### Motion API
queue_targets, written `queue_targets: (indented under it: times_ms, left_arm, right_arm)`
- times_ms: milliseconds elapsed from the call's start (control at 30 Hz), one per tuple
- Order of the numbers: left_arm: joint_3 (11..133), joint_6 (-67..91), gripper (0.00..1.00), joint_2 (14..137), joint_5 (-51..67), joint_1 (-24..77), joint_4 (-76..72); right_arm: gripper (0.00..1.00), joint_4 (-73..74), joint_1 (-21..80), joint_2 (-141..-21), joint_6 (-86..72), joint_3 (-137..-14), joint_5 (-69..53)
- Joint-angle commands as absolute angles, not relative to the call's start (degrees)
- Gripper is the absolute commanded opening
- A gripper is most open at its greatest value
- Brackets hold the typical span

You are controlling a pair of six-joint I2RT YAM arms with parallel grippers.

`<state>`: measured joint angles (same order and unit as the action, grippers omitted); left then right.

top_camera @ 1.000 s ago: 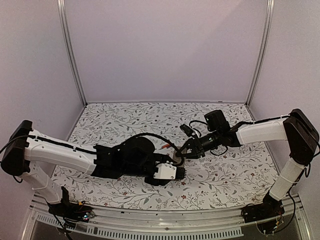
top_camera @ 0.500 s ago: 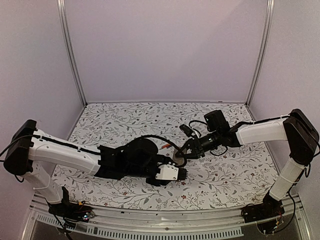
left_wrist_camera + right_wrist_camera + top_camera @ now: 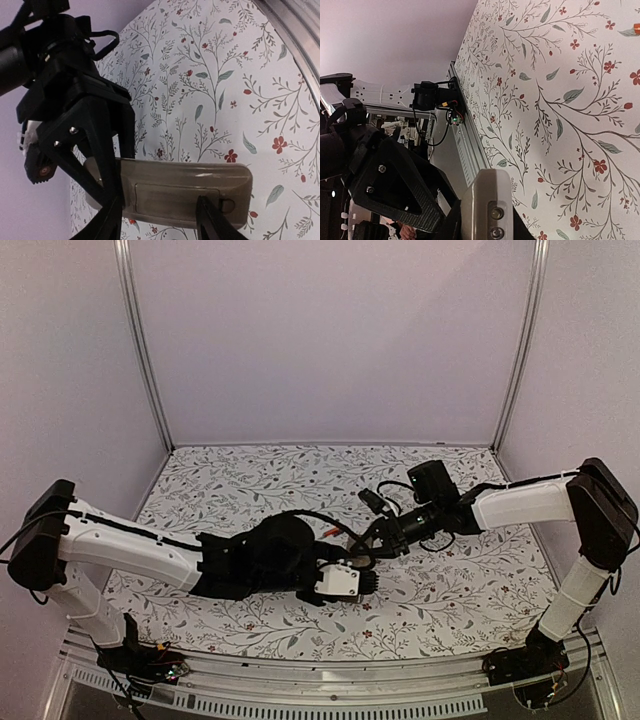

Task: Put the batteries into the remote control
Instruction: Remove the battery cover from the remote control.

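Observation:
The remote control hangs above the table with its grey-beige back and closed cover panel towards the left wrist camera. My right gripper is shut on one end of it; the remote's end face fills the bottom of that view. My left gripper stands with its jaws apart, and its fingertips lie over the remote's back and lower edge. From above, both grippers meet mid-table at the remote. One orange battery lies on the cloth just behind them, and the same battery is at the frame edge.
A floral cloth covers the table, inside white walls with metal corner posts. A metal rail runs along the near edge. Cables loop off the right wrist.
My left gripper has shifted a little to the right, closer under the remote, and its jaws have narrowed slightly. The right gripper and remote have hardly moved.

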<state>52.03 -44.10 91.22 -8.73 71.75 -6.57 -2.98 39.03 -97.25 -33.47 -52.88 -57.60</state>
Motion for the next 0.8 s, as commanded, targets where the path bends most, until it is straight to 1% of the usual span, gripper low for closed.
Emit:
queue_targets:
  times_ms: [0, 133, 233, 400, 500, 633, 767]
  left_arm:
    - [50.32, -47.43, 0.51, 91.09, -13.89, 72.26, -14.14]
    - [49.32, -49.48, 0.51, 90.16, -14.56, 72.93, -16.45]
    - [48.81, -49.57, 0.51, 88.69, -12.51, 72.95, -14.65]
    - [50.33, -45.2, 0.6, 86.61, -5.55, 72.95, -5.99]
    - [51.7, -43.24, 0.63, 86.86, -2.84, 72.91, -2.04]
    - [52.93, -42.78, 0.63, 88.15, -2.46, 72.87, -0.33]
    - [53.75, -42.87, 0.6, 89.3, -2.93, 72.63, -0.47]
  right_arm:
    - [0.0, -3.41, 39.9, -97.42, -34.34, -54.23, -61.0]
    - [0.0, -3.33, 39.9, -98.08, -34.79, -54.31, -60.78]
    - [0.0, -3.24, 39.73, -98.05, -34.72, -54.36, -60.39]
    - [0.0, -3.0, 39.43, -97.92, -34.39, -54.4, -60.03]
    - [0.0, -2.87, 39.46, -97.7, -34.11, -54.32, -60.11]
    - [0.0, -2.83, 39.48, -97.21, -33.92, -54.23, -60.27]
    - [0.0, -2.85, 39.65, -96.81, -33.93, -54.18, -60.46]
